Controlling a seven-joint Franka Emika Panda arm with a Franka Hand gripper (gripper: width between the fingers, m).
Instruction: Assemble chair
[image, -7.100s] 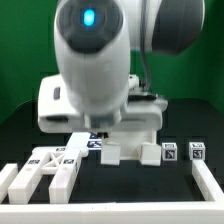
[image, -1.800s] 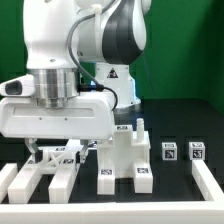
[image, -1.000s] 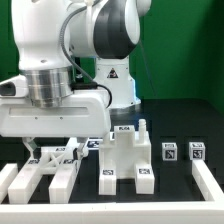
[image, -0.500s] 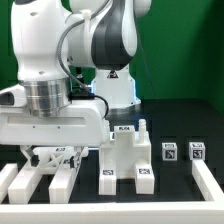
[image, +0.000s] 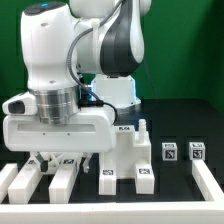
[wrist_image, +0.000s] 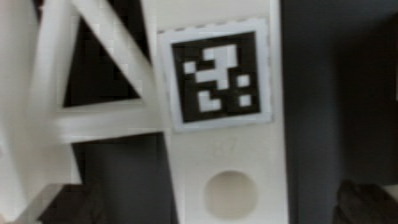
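The chair lies in loose white tagged parts. A chunky block assembly (image: 125, 158) stands in the middle of the exterior view. A ladder-like frame of white bars (image: 60, 178) lies at the front left. My gripper (image: 62, 158) hangs right over that frame, its fingertips showing below the big hand. In the wrist view a white bar (wrist_image: 217, 150) with a square tag (wrist_image: 217, 75) and an oval hole (wrist_image: 231, 192) runs between my dark fingers (wrist_image: 43, 203). My gripper (wrist_image: 217, 203) straddles the bar, open, with dark gaps on both sides.
Two small tagged white cubes (image: 170, 152) (image: 197, 152) sit at the exterior view's right. A low white border rail (image: 208, 185) runs along the front right. Another white bar (image: 14, 181) lies at the far left. The robot's base (image: 118, 95) stands behind.
The hand has swung over the left frame and come down closer to it over the last second. The chunky block assembly moved earlier; the other parts on the table have not moved.
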